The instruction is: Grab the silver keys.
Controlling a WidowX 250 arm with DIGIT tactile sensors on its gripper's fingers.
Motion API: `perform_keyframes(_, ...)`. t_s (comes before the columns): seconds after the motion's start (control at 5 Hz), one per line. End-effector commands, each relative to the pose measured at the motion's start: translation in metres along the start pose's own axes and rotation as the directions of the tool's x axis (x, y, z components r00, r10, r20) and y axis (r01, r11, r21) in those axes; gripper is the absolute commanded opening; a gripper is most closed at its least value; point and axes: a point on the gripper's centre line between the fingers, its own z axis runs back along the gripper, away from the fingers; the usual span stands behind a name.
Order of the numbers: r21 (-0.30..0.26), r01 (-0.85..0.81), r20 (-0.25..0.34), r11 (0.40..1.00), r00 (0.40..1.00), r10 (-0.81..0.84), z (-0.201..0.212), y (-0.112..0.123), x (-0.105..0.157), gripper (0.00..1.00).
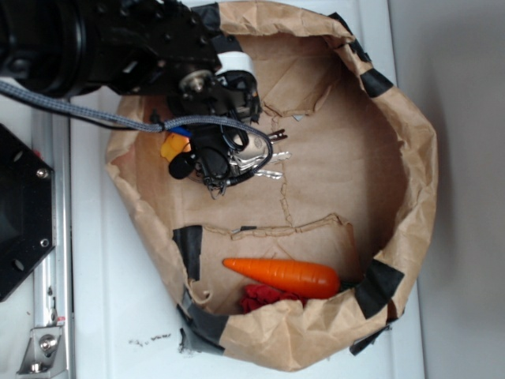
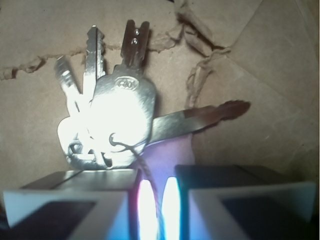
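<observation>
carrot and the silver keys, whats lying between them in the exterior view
Nothing solid: in the exterior view only bare brown paper with a torn seam lies between the carrot and the silver keys. The gripper sits over the keys' near end.

A brown paper bag (image 1: 410, 158), its rim rolled down and patched with strips of black tape (image 1: 377, 286), lies open on a white surface (image 1: 118, 316). Torn seams run across its paper floor. Near the lower edge inside the bag lies an orange carrot (image 1: 284, 275), pointing left, with a red crumpled item (image 1: 264, 298) just below it, touching or nearly so. A small yellow and orange object (image 1: 175, 146) sits near the bag's left wall, partly hidden.
</observation>
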Motion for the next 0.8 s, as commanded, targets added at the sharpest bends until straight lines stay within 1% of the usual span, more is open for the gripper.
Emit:
perform_keyframes(0.0,0.022,-0.005,0.030,1.000,1.000,0.005,0.006,0.004,0.007,0.00)
perform_keyframes(0.2,0.028,-0.013,0.025,1.000,1.000,0.012,0.007,0.004,0.008,0.00)
perform_keyframes(0.4,0.051,-0.042,0.017,0.998,0.999,0.041,0.021,0.000,0.013,0.00)
perform_keyframes(0.6,0.133,-0.268,-0.077,0.954,0.957,0.279,0.068,-0.005,0.036,0.00)
